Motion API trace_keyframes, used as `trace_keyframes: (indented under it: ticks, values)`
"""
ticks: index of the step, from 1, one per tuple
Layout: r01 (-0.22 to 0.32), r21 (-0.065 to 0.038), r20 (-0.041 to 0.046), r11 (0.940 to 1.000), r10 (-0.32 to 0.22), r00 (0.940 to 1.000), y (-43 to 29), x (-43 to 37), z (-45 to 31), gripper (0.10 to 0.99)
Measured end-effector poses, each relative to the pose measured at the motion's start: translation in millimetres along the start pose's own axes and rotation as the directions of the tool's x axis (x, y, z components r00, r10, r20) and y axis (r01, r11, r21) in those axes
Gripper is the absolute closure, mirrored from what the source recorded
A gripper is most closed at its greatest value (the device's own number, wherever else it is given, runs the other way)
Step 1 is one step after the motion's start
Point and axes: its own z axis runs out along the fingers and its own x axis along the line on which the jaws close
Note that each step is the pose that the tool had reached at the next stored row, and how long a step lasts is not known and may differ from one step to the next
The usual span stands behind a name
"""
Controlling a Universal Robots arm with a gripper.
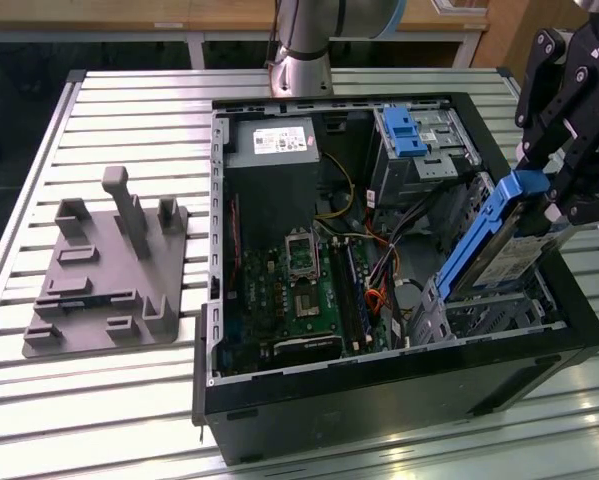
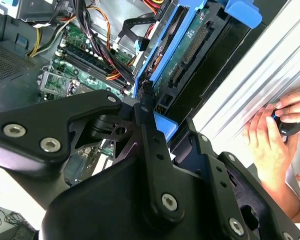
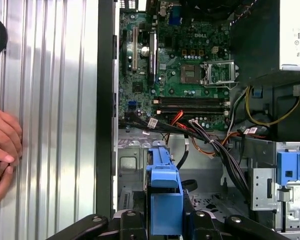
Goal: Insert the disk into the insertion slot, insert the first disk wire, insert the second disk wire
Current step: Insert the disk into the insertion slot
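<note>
1. The end effector (image 3: 164,219) is seen pressed onto the disk (image 1: 499,250), with one black finger on each side of its blue caddy in the first wrist view.
2. The disk is held tilted, its upper end raised toward the exterior view's right. Its lower end is dipped into the mouth of the insertion slot (image 1: 489,318), at the near corner of the open computer case (image 1: 399,390).
3. The first step is judged to be under way but not finished. The disk is not lying level in the perforated metal cage, and much of its length stands above the cage's rim.
4. The bundle of cables (image 3: 205,140) is seen lying loose across the case, between the motherboard (image 3: 190,60) and the cage. No wire is seen plugged into the disk, so both wire steps are judged to be left to do.
5. The case is carried by the slatted desk (image 1: 129,110). A grey fixture block (image 1: 104,275) stands on the desk well apart from the case, toward the exterior view's left.
6. A person's hand (image 3: 2,145) is seen resting on the desk outside the case wall, clear of the work.
</note>
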Motion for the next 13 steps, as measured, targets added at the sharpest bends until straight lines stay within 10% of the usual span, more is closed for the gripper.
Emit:
trace_keyframes:
  ticks: [13]
  values:
    - [0.000,-0.002,-0.0001,1.0000,0.000,1.0000,-0.2,-5.9,4.6,0.722]
